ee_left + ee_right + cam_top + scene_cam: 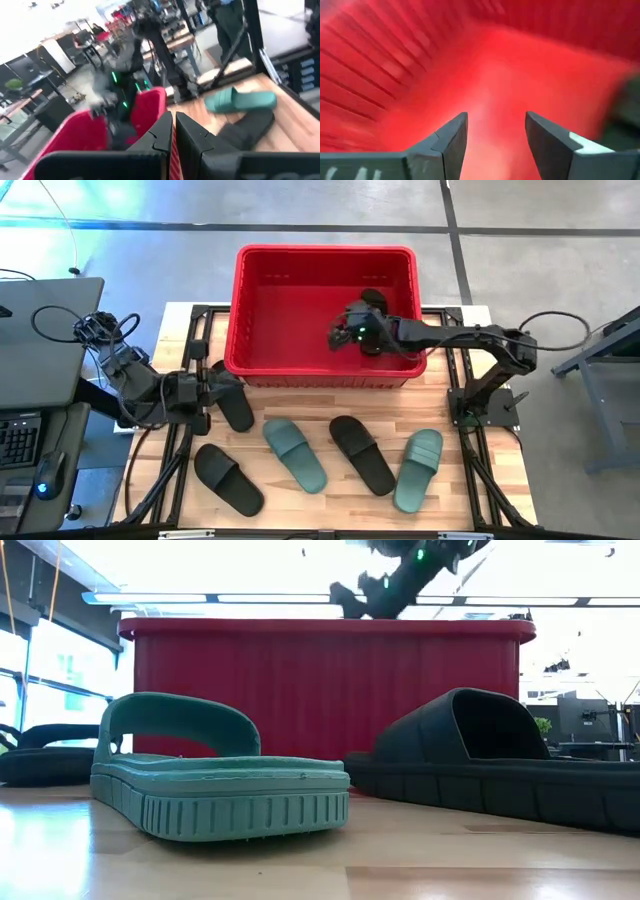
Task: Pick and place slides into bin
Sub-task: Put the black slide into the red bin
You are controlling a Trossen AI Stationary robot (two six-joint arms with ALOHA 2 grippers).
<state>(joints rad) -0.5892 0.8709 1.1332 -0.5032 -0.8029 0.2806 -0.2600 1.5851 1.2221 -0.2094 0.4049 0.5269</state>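
The red bin [325,315] stands at the table's far middle. My right gripper [496,132] is open and empty inside it, over its red floor; it also shows in the high view [343,332]. A black slide [373,298] lies in the bin, mostly hidden under the right arm. My left gripper [173,131] is shut and empty, beside the far end of a black slide [236,408] at the table's left. A second black slide [228,479], a green one [296,455], a third black one [362,453] and a second green one [418,470] lie soles down on the table.
The bin's near wall [320,690] rises behind the green slide [215,780] and the black slide [500,760]. A desk with a laptop [40,340] stands left of the table. Bare wood shows along the table's near edge [320,515].
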